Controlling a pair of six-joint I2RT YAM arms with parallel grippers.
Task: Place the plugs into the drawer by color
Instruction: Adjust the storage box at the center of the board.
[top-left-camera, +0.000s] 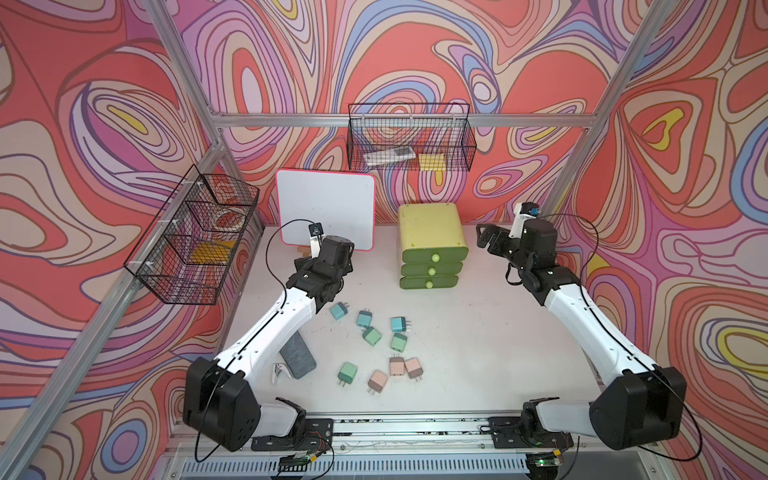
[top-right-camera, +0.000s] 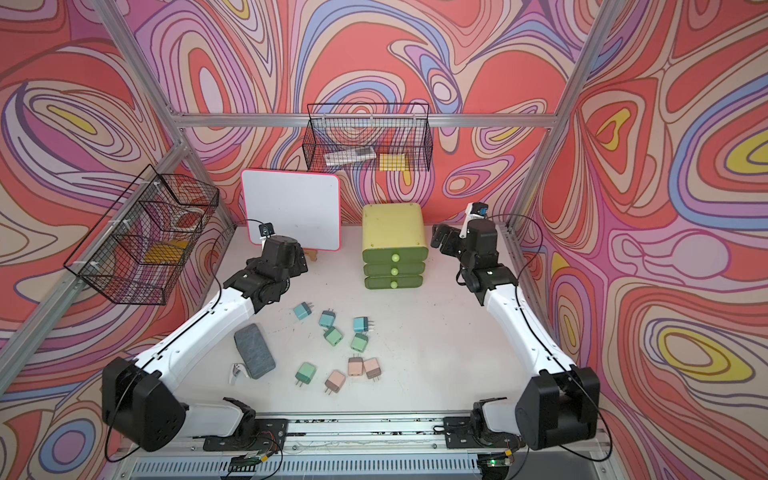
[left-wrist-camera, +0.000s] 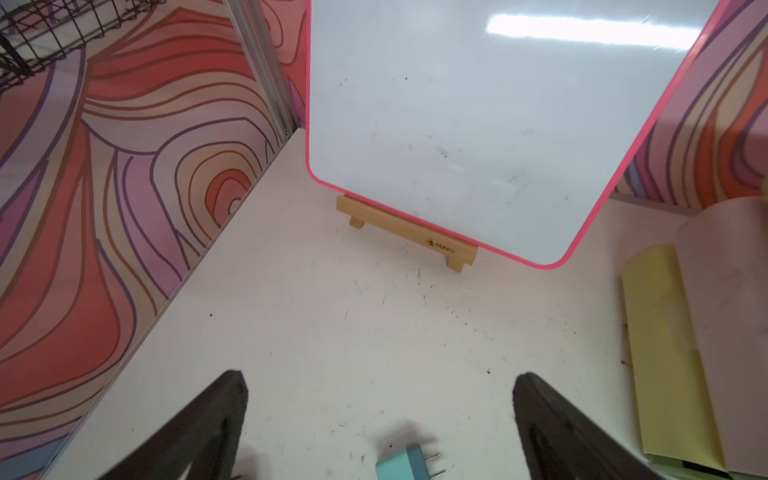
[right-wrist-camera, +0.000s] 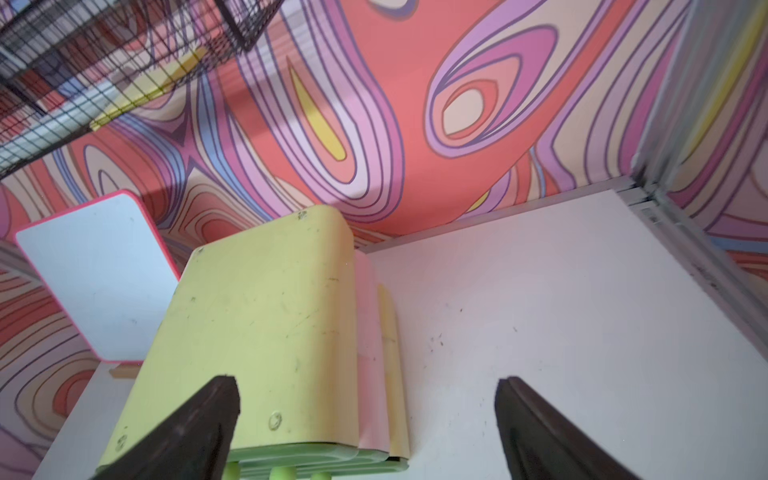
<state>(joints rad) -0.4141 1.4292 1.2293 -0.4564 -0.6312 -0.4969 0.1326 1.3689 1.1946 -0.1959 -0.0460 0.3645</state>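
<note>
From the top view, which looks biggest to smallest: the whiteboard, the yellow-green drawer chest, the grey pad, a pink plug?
In a top view:
1. whiteboard
2. drawer chest
3. grey pad
4. pink plug
The first two look close; the left arm covers part of the whiteboard.

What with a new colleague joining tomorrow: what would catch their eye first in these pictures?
The loud swirled wallpaper in red, pink and purple wraps every side. On the white table, nine pastel plugs in blue, green and pink lie scattered near the middle. Behind them, at the back, the yellow-green drawer stands beside a pink-rimmed whiteboard.
</note>
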